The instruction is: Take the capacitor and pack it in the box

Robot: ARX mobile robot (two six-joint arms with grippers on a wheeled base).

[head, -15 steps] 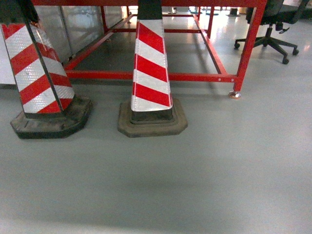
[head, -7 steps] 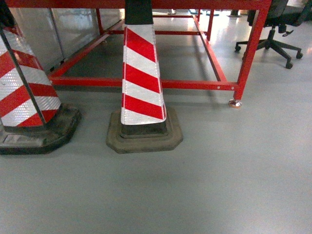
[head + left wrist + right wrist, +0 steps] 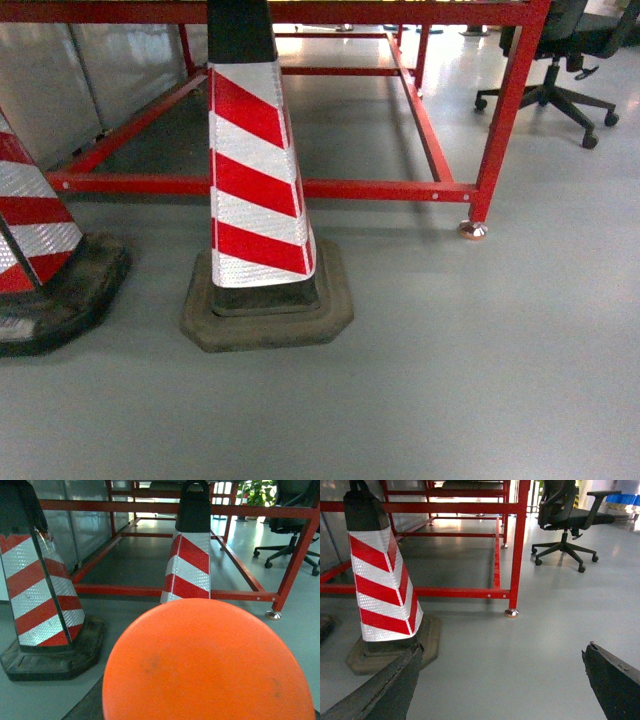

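Floor (image 3: 480, 380): smooth grey, faintly glossy, with soft reflections; it filled the lower half of the head view
Nearer cone (image 3: 250, 180): a tall four-sided traffic cone in red and white diagonal bands; the white bands had a fine beaded, reflective texture; its cap was black; it stood upright on a worn, dark octagonal rubber base (image 3: 268, 318)
Second cone (image 3: 30, 230): same striped pattern, cut off by the left edge of the head view; its chunky black base rested on the floor, apart from the nearer cone's base
Frame (image 3: 500, 110): red-painted square metal tubing forming legs and low cross rails; one leg ended in a small round metal foot (image 3: 472, 230); the frame stood just behind the cones
Office chair (image 3: 566, 520): black, with a five-star wheeled base, well apart on the right
Orange disc (image 3: 210, 665): a round, matte orange surface with faint scuffs, filling the lower part of the left wrist view; it was held in the left gripper, though I could not tell what it was
Left gripper: dark fingers partly seen at the lower edge of its wrist view, on both sides of the orange disc
Right gripper (image 3: 502, 680): two dark, rough-edged fingers (image 3: 380, 690) sat at the lower corners of its wrist view, spread wide, with bare floor between them
Box: in none of the views
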